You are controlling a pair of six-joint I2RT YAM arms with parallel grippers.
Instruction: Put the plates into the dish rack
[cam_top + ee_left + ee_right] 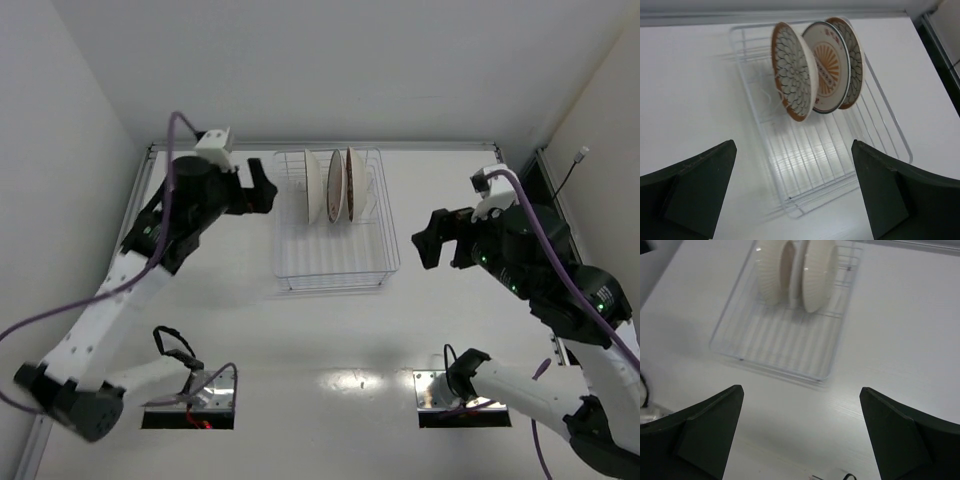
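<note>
The dish rack [338, 262] stands at the back middle of the white table. Three plates stand upright on edge in its far half: a brown-rimmed patterned plate [792, 72], the white plate with an orange sunburst [826, 75], and a second brown-rimmed plate [855, 57] behind it. In the top view they stand side by side [334, 186]. The right wrist view shows their pale ribbed backs [815, 272] in the rack [780, 347]. My left gripper [268, 190] is open and empty, left of the rack [890, 120]. My right gripper [426, 240] is open and empty, right of the rack.
The near half of the rack holds nothing. The arm bases [190, 405] [455, 395] with cables sit at the near edge. A raised rail [320, 146] borders the back of the table, and walls stand close on the left and right.
</note>
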